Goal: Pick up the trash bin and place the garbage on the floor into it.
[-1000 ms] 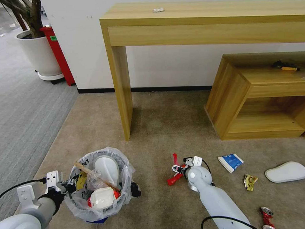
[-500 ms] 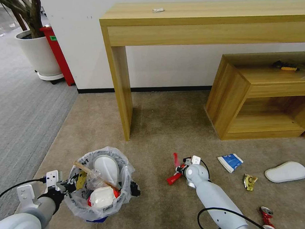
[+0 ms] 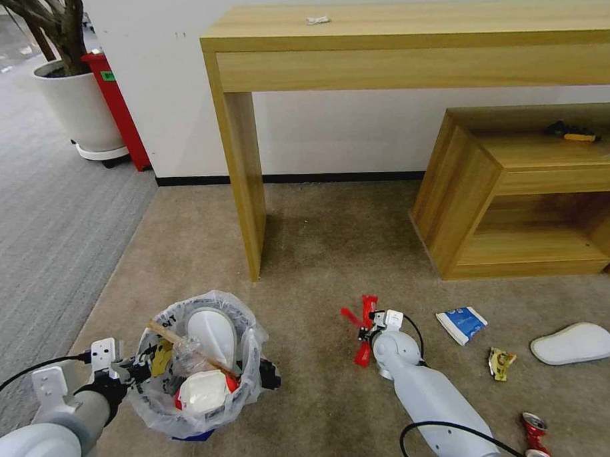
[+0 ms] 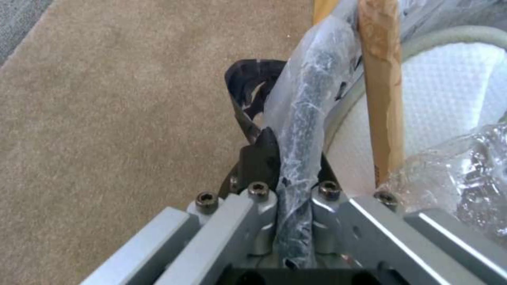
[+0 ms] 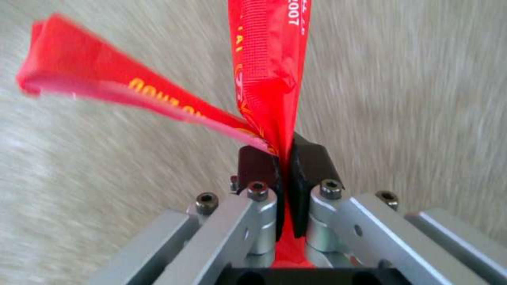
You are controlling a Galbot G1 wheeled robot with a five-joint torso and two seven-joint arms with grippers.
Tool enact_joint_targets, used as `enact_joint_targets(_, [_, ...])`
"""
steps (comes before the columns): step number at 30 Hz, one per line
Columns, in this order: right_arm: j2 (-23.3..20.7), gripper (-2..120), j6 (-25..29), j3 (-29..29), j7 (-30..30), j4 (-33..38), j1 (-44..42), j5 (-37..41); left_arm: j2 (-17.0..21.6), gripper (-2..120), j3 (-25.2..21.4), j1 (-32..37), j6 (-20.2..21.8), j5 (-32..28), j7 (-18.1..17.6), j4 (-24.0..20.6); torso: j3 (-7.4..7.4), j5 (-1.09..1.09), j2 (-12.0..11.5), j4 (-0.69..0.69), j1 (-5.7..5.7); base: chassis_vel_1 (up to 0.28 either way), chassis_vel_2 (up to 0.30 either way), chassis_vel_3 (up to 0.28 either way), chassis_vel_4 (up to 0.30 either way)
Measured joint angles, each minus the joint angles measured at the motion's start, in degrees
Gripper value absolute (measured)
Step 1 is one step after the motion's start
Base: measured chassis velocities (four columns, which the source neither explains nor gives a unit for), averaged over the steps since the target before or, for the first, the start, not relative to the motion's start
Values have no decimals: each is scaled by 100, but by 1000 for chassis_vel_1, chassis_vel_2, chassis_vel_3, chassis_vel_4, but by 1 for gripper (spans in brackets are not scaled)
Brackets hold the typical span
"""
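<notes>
The right tool (image 3: 366, 334) had lifted a crinkled red foil wrapper (image 3: 362, 328) clear of the beige short-pile carpet floor (image 3: 319, 254). A second earlier the wrapper lay spread low beside the tool; half a second earlier one strip already stood upright; now both strips hung off the tool, its fingers (image 5: 306, 166) clenched flat on the foil, which fluttered as the wrist turned. It hovered to the right of the small round dark trash bin with the blue base and clear plastic liner (image 3: 200, 365), well apart from it.

The left tool (image 4: 285, 174) was clamped on the bin's lined rim at its left side, and the bin sat a little higher in the head view than a second before. Inside the bin lay a white foam insole (image 3: 212, 332), a wooden stick (image 3: 189, 349) and a crumpled white packet (image 3: 203, 394).

I judged the pick of the wrapper as done and the carry to the bin as the step in hand; the light foil could slip or catch the liner on the way in. Right of the bin, beyond the right tool, a blue-white packet (image 3: 460, 324), a yellow wrapper (image 3: 500, 363), a second white insole (image 3: 574, 342) and a crushed red can (image 3: 533, 434) were still on the floor, so several pieces remained
</notes>
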Motion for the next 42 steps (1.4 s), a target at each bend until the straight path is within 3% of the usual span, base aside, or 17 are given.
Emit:
enact_joint_targets(4, [-130,2,70,35,-267,454,-110,-163,5,0,-33,17,0,-23,9,-24,0,0,0,0,0,0,0,0,0])
enact_joint_targets(11, [-904,2,168,-130,-1404,2608,-169,-248,47,0,14,2,0,-37,-14,-97,0,0,0,-1,0,0,0,0,0])
enact_joint_targets(12, [-904,2,168,-130,-1404,2608,-169,-248,47,0,14,2,0,-37,-14,-97,0,0,0,-1,0,0,0,0,0])
enact_joint_targets(15, [-1221,2,269,-605,-1749,3306,232,-123,103,0,175,-43,0,-29,-218,-150,0,-2,0,-1,0,0,0,0,0])
enact_joint_targets(18, [-1243,2,287,-982,-1922,3572,618,-7,154,0,310,-54,0,-32,-342,-196,0,0,0,-1,0,0,0,0,0])
enact_joint_targets(20, [-1200,2,262,-1531,-2055,3796,1128,325,227,0,434,-103,0,-54,-438,-213,0,-2,0,1,0,0,0,0,0])
enact_joint_targets(26, [-1067,2,204,-2380,-2342,3836,1672,538,330,0,604,-239,0,-241,-623,-205,0,-2,0,1,0,0,0,0,0])
enact_joint_targets(27, [-997,2,203,-2945,-2368,3746,1784,520,372,0,696,-334,0,-506,-796,-203,0,-2,0,0,0,0,0,0,0])
enact_joint_targets(29, [-965,2,204,-3167,-2375,3707,1759,447,381,0,701,-349,0,-549,-833,-203,0,-2,0,0,0,0,0,0,0])
enact_joint_targets(42, [-903,2,407,-3540,-2638,3267,1469,-546,354,0,657,-321,0,-732,-899,-270,0,-1,0,-1,0,0,0,0,0])
